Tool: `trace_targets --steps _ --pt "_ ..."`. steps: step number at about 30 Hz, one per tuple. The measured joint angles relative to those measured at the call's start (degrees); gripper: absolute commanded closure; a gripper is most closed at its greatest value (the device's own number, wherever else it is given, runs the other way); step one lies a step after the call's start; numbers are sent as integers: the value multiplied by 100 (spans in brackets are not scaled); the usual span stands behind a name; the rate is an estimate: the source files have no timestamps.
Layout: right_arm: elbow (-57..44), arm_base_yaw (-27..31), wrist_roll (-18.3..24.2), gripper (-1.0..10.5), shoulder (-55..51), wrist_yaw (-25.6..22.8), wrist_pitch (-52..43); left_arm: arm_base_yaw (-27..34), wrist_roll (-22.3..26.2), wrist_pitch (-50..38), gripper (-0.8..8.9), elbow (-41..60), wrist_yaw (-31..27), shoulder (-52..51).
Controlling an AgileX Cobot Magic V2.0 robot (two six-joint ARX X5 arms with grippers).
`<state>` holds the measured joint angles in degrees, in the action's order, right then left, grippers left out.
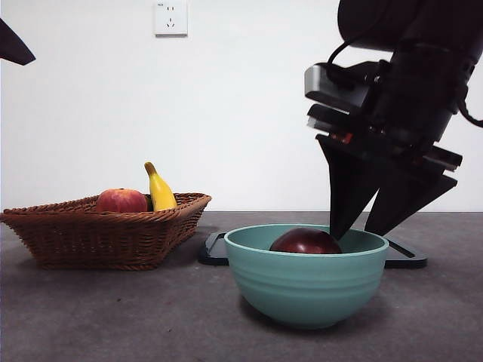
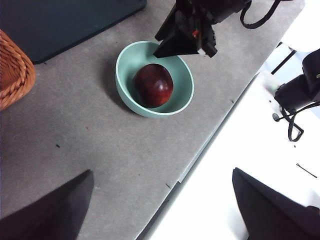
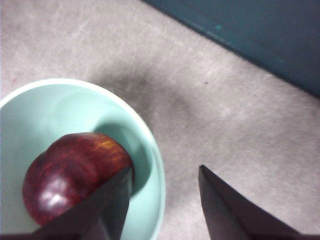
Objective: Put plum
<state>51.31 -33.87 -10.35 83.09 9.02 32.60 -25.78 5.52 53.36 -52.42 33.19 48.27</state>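
The plum (image 1: 306, 241) (image 2: 153, 85) (image 3: 70, 175), dark maroon and glossy, lies inside a teal bowl (image 1: 302, 290) (image 2: 136, 52) (image 3: 60, 107). My right gripper (image 1: 355, 230) (image 2: 156, 47) (image 3: 165, 170) is partly open and closing at the bowl's rim, holding nothing. One of its jaws is over the bowl beside the plum, the other outside the rim. My left gripper (image 2: 162, 172) is open and empty, high above the table's near edge and away from the bowl. It appears only as a black tip (image 1: 13, 45) in the front view.
A wicker basket (image 1: 106, 234) (image 2: 12, 70) stands left of the bowl with a red-orange fruit (image 1: 121, 200) and a banana (image 1: 160, 188) in it. A dark flat board (image 1: 404, 256) (image 2: 65, 20) (image 3: 260, 30) lies behind the bowl.
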Motion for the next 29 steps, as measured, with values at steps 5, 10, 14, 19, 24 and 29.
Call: trace_targets --steps 5,10,14,19,24,29 --pt "0 -42 -4 861 129 0 -44 0 20 0 380 0 -2 0" --pt "0 -50 -2 934 133 7 -50 0 55 0 380 0 -2 -2" --pt "0 -52 -2 934 133 15 -50 0 59 0 380 0 -2 0" --pt "0 -52 -2 934 133 66 -48 0 59 0 380 0 -2 0" --pt "68 -52 -9 935 92 140 7 0 59 -2 380 0 -2 -2" --pt "463 81 -39 935 61 142 133 0 59 0 380 0 -2 0"
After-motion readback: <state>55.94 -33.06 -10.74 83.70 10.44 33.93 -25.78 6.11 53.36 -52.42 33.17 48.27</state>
